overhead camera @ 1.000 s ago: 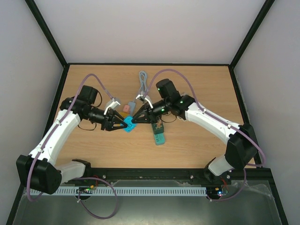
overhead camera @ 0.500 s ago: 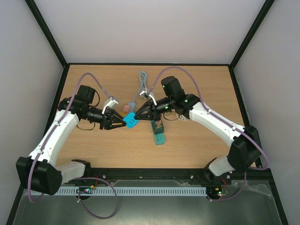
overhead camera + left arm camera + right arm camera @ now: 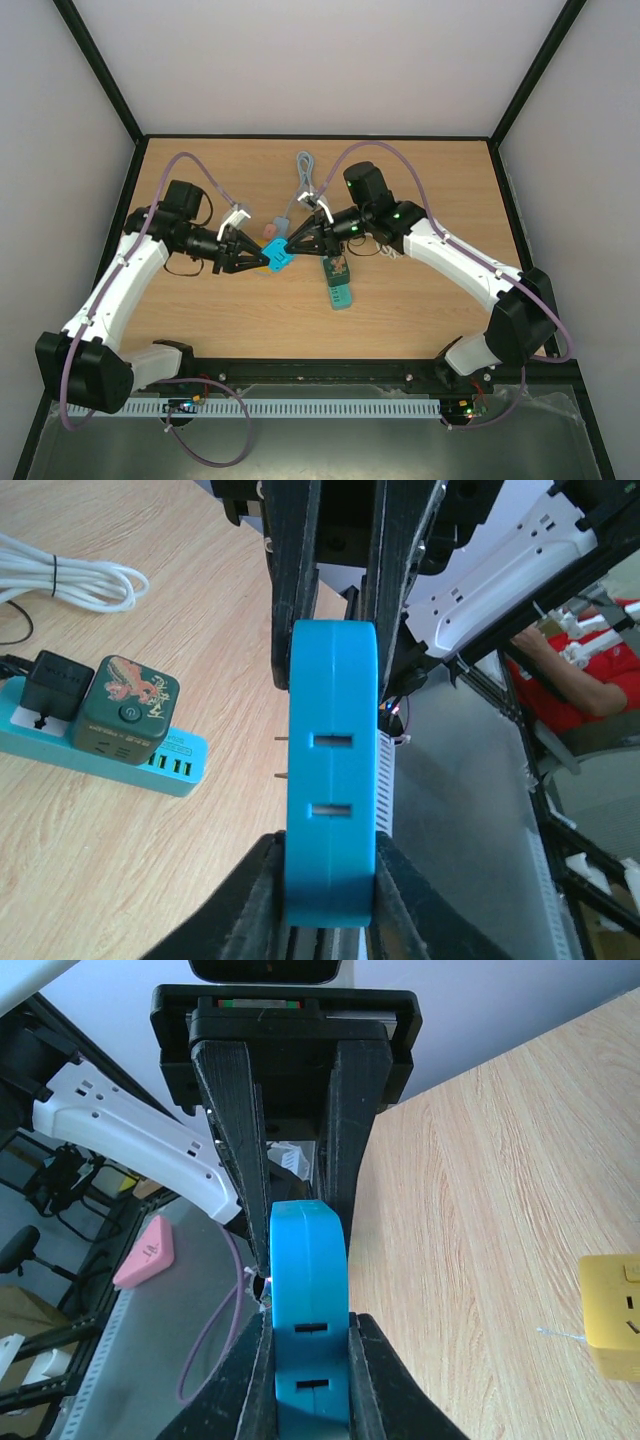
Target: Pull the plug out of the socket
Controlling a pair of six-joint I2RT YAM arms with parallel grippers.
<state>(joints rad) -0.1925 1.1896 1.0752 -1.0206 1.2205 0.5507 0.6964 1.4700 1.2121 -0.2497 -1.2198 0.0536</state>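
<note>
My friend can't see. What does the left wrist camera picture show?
A bright blue block with two slots fills the middle, pinched from below by the left gripper and from above by the right gripper. Left of it, a teal power strip carrying a green charger lies on the wooden table.

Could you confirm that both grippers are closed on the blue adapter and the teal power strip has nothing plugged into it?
Not quite: the teal power strip has a black plug and a dark green charger plugged into it, as the left wrist view shows. The left gripper and right gripper are closed on the blue adapter.
</note>
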